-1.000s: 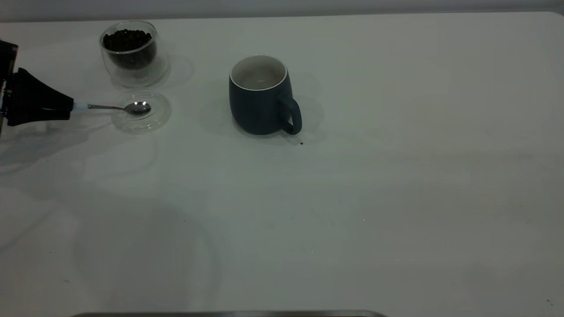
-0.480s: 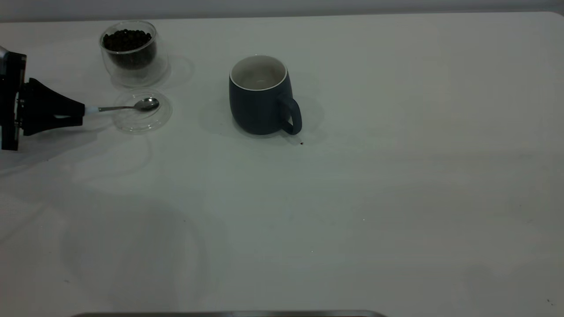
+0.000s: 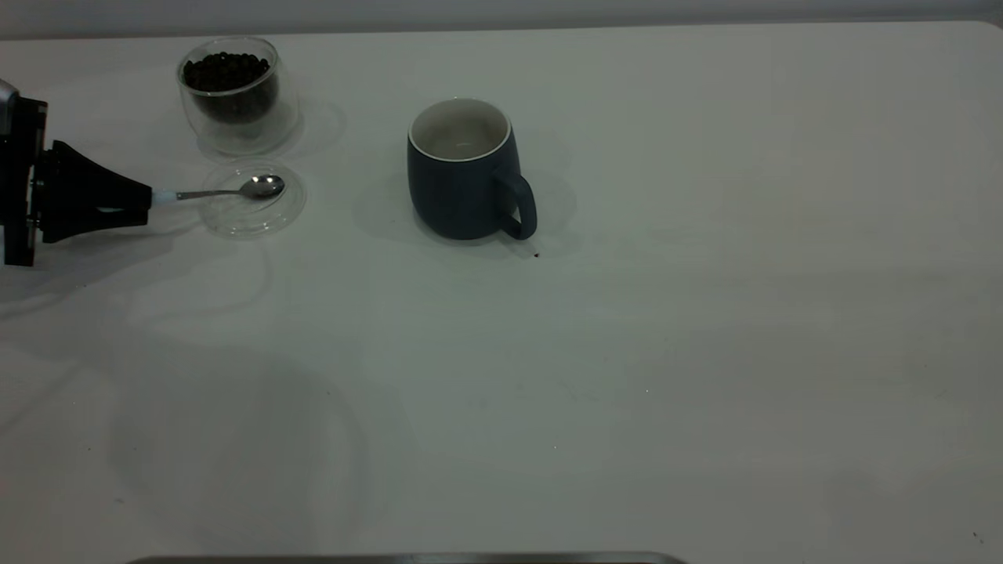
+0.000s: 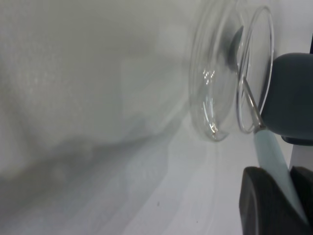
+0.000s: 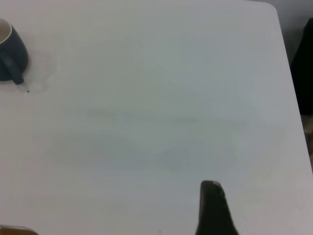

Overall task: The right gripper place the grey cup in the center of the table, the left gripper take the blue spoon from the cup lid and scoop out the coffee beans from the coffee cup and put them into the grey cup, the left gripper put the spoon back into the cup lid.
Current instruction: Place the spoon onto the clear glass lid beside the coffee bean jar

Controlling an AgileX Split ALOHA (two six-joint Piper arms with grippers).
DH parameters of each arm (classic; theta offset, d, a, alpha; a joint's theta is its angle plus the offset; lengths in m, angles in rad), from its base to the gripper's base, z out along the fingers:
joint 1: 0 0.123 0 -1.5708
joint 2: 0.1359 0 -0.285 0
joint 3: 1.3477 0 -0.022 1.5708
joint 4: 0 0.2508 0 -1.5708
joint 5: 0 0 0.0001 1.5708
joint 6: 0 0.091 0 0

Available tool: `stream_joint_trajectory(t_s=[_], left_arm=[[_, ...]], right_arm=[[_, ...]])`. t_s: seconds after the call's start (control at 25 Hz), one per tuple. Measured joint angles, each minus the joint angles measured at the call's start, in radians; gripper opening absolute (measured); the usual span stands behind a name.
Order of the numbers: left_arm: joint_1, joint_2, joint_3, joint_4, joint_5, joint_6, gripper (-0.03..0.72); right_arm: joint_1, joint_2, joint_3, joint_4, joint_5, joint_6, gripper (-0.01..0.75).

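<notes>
Exterior view: the left black tool [image 3: 145, 200] grips the pale-blue-handled metal spoon [image 3: 227, 190], its bowl ahead over the clear round lid [image 3: 252, 197]. Lifting it level should clear the rim.

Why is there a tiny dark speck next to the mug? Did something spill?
Maybe. One small dark speck lies on the table just by the grey cup handle. It may be a stray coffee bean; too small to tell.
</notes>
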Motion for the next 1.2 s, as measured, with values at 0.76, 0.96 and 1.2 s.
stream_joint_trajectory(t_s=[0.76, 0.96, 1.2], left_arm=[[0.000, 0.007, 0.000, -0.032, -0.005, 0.000, 0.391], [0.000, 0.007, 0.000, -0.058, -0.005, 0.000, 0.405], [0.000, 0.007, 0.000, -0.077, -0.005, 0.000, 0.406]], right_arm=[[0.000, 0.000, 0.000, 0.000, 0.000, 0.000, 0.457], [0.000, 0.000, 0.000, 0.000, 0.000, 0.000, 0.457], [0.000, 0.000, 0.000, 0.000, 0.000, 0.000, 0.457]])
